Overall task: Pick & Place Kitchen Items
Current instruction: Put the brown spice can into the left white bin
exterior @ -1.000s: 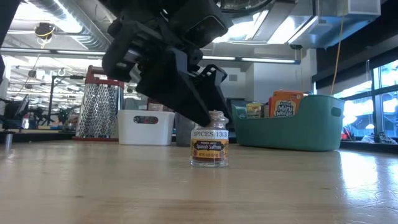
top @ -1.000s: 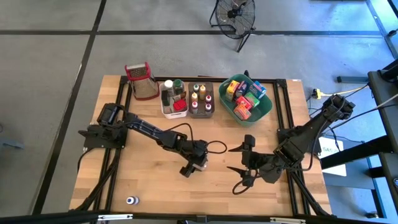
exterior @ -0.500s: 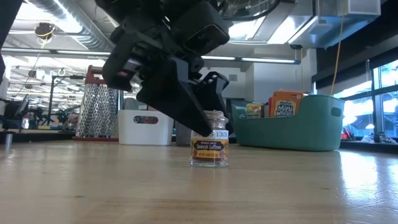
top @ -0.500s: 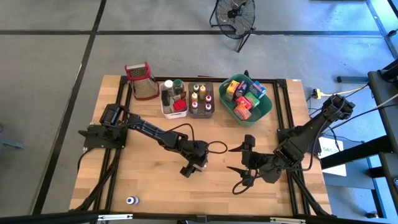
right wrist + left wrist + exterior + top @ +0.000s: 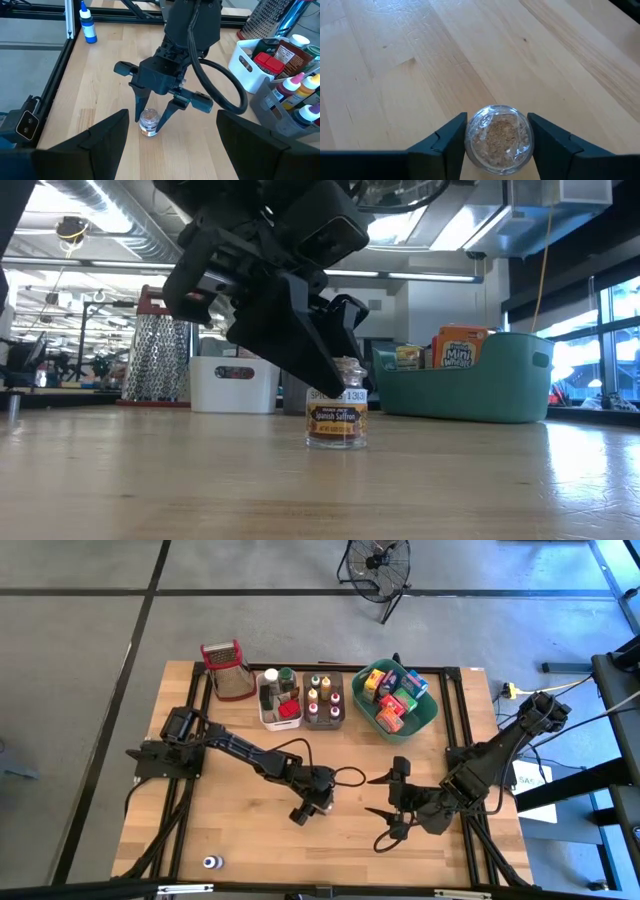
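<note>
We found the left gripper (image 5: 335,395) lowered over the spice jar (image 5: 337,418), which stood upright on the bare wooden table (image 5: 230,810), its long axis vertical. In the left wrist view the jar (image 5: 498,138) sat squarely between our two fingers (image 5: 451,142), one finger on each side of its glass wall. The fingers looked close against the glass, but we could not tell whether they were actually pressing on it or only flanking it; they were neither wide apart nor fully together. The jar rested on the table, not lifted.

We judged that the coming move turned on that centring: with the jar directly between the fingers and its axis at a slant to them, a plain squeeze should take it.

The left arm was clearly the nearer one. Our right gripper (image 5: 385,810) waited with its fingers spread, well off to the jar's side, holding nothing.
</note>
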